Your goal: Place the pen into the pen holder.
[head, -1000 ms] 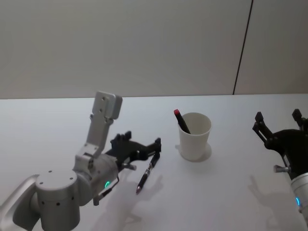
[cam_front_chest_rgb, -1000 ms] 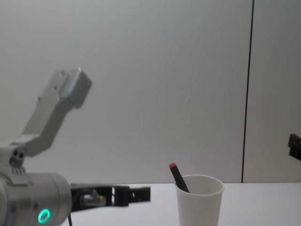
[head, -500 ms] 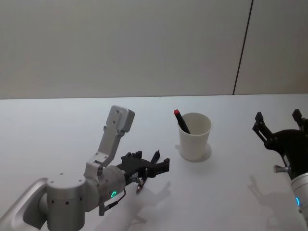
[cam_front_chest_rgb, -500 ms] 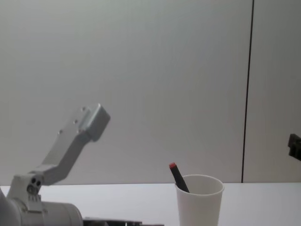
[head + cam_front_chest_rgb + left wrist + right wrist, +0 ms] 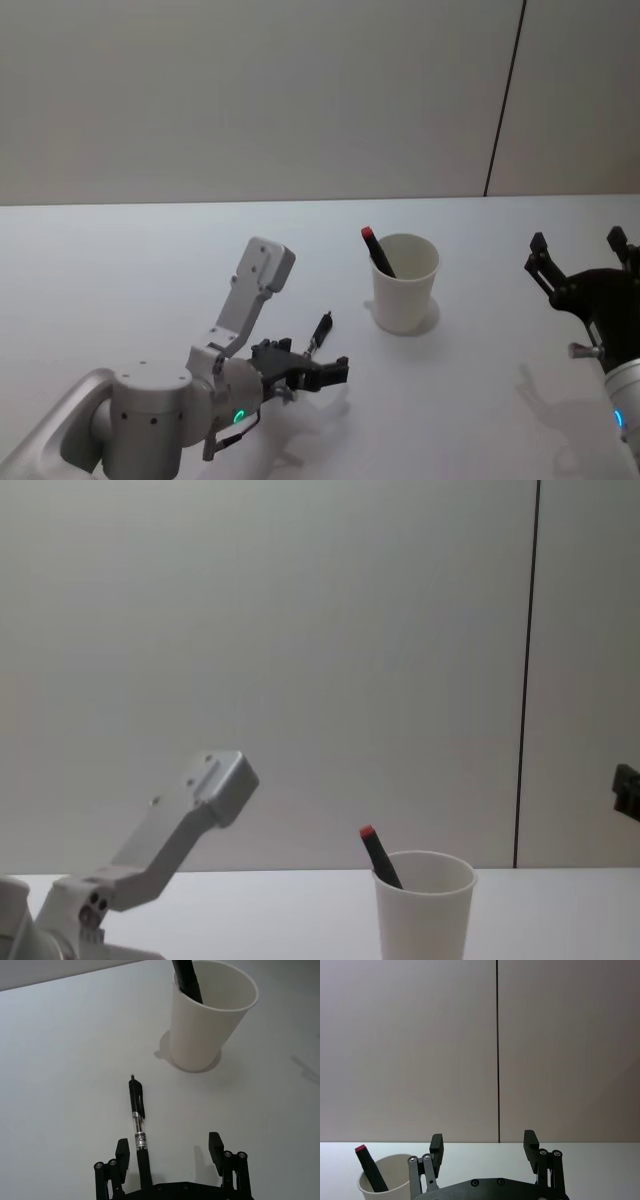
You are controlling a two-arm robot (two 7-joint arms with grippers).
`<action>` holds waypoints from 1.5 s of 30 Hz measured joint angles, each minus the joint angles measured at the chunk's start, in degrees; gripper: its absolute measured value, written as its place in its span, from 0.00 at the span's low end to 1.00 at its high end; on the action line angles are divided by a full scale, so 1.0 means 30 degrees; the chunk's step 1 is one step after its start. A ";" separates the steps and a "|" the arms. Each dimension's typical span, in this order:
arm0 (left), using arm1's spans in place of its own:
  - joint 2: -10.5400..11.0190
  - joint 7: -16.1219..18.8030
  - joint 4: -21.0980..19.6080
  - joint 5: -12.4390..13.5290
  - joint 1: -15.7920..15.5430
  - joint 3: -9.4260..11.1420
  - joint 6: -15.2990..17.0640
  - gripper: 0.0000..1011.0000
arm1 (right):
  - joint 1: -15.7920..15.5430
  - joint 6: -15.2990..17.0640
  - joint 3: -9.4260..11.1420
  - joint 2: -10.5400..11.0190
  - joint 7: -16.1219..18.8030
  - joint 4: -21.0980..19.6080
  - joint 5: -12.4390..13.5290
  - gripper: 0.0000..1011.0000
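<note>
A black pen [image 5: 137, 1119] with a clear middle section lies flat on the white table [image 5: 120, 270]. My left gripper [image 5: 169, 1149] is low over its near end, open, with the pen running between the fingers, close to one finger [image 5: 122, 1152]. From the head view, the left gripper [image 5: 310, 366] covers the pen's [image 5: 320, 330] lower half. The pen holder [image 5: 405, 283], a white paper cup [image 5: 210, 1015] [image 5: 423, 905], stands upright beyond, apart from the gripper. A black pen with a red tip [image 5: 376, 251] [image 5: 378, 855] leans inside it. My right gripper [image 5: 577, 242] [image 5: 483, 1145] hangs open at the right, holding nothing.
The left arm's grey link [image 5: 252, 290] [image 5: 170, 830] rises above the table left of the cup. A plain wall [image 5: 250, 90] with a dark vertical seam [image 5: 505, 95] backs the table. Bare table lies between the cup and the right gripper.
My left arm has dropped down and drawn nearer, bringing its open gripper over the pen's lower end. The pen, the cup and the right arm have not moved.
</note>
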 joint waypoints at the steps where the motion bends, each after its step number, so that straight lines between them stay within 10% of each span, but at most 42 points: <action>1: -0.0010 0.0016 0.0024 0.0050 -0.0005 0.0012 0.0065 1.00 | 0.0000 -0.0001 0.0000 0.0000 0.0000 0.0001 0.0000 0.99; 22: -0.0140 0.0881 0.0120 0.1255 0.0121 0.0232 0.0975 1.00 | 0.0000 -0.0001 -0.0001 -0.0001 0.0000 0.0002 0.0001 0.99; 45: -0.0263 0.1632 0.0287 0.1425 0.0358 0.0106 0.0725 0.36 | 0.0000 0.0000 0.0000 -0.0001 -0.0001 0.0001 0.0000 0.99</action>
